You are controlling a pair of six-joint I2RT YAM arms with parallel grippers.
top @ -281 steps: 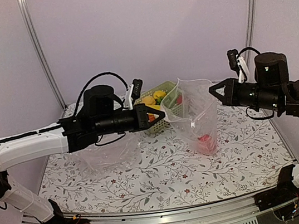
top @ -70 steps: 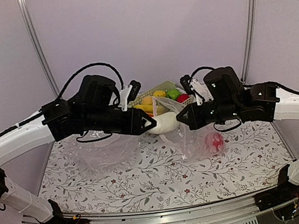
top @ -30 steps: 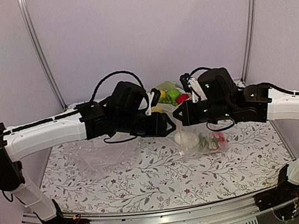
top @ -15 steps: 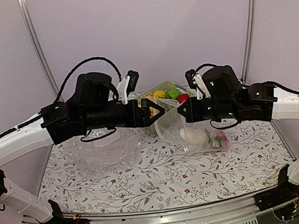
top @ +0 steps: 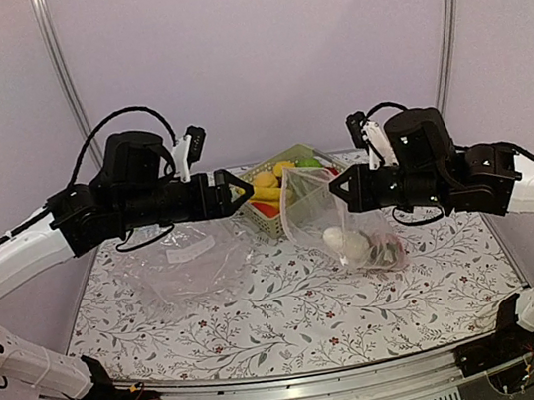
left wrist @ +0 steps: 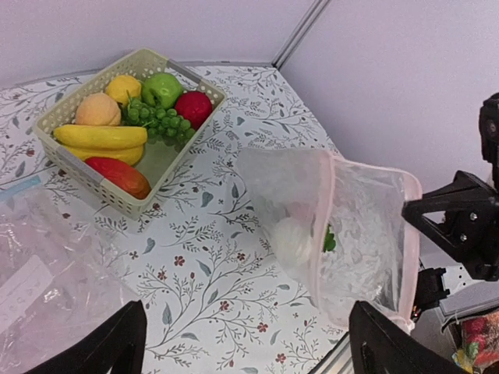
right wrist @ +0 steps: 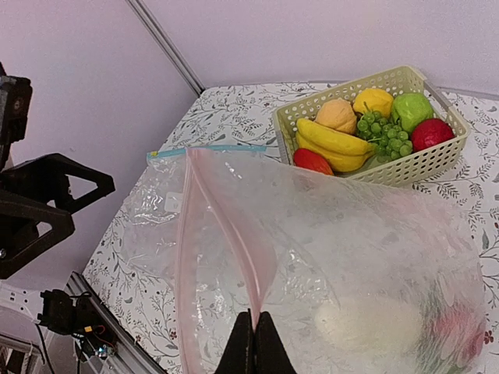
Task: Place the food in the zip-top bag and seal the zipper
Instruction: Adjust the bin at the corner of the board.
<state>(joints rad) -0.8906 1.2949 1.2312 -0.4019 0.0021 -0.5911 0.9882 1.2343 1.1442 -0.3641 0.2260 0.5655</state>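
**Me:** Above the middle of the counter (top: 295, 317), top view: my left hand (top: 243, 189) has pulled back from the zip-top bag (top: 313, 203). Its fingers are spread wide with nothing in them. The white oblong piece (top: 336, 240) it carried a moment ago now lies low in the bag.

**Partner:** And the right?

**Me:** The right hand (top: 334, 193) is pinched tight on the bag's rim, holding the mouth up right of the counter's middle.

**Partner:** Left wrist view?

**Me:** Bare fingers. The basket (left wrist: 86, 175) at the far edge holds the banana (left wrist: 100, 137), grapes (left wrist: 152, 117), apple (left wrist: 192, 107) and peach (left wrist: 98, 109).

**Partner:** Right wrist?

**Me:** The pink zipper (right wrist: 181, 257) gapes, unsealed. One more piece is in. I'd go back to the basket next.
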